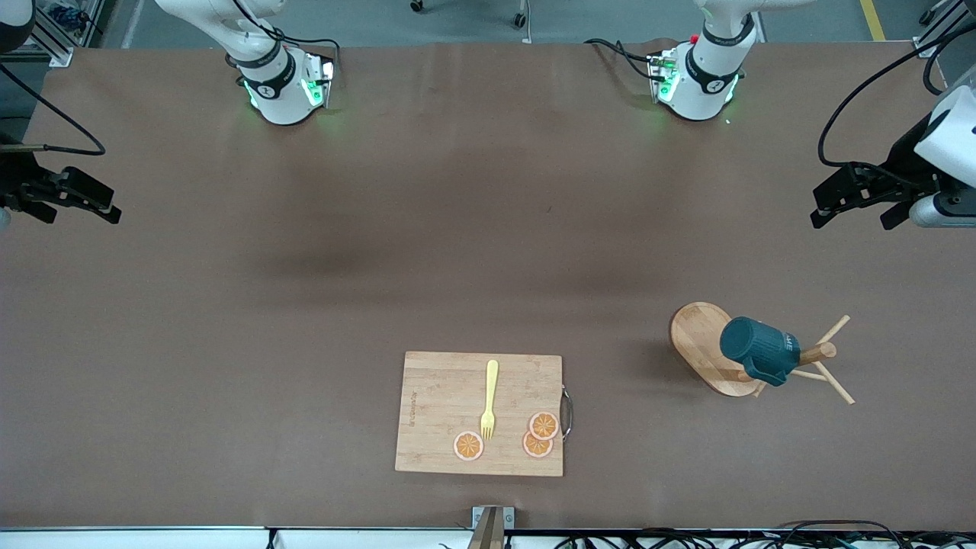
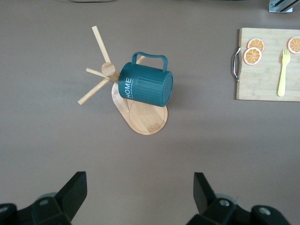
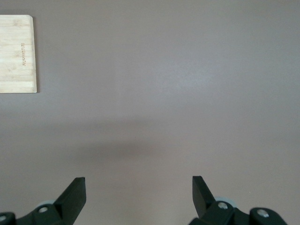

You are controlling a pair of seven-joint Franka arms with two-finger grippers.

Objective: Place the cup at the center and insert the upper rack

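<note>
Nearest the camera lies a cutting board (image 1: 479, 413); toward the left arm's end of the surface (image 1: 305, 305), the cup (image 1: 759, 350) hangs on the upper rack (image 1: 705, 347), mouth toward its base. Left claw (image 1: 858, 210) hovers released, much closer to it than the waiting, equally released right claw (image 1: 76, 204).

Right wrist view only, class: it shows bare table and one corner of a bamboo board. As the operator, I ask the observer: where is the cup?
Observer: The cup is hung on the upper rack, tipped on its side, toward the left arm's end of the table.
Operator: Is a pincer near it?
Observer: No. The left pincer hangs open over bare table at that end, apart from the rack; the right pincer waits open at its own end.
Operator: What lies on the board?
Observer: A yellow fork and three orange slices lie on the board.
</note>
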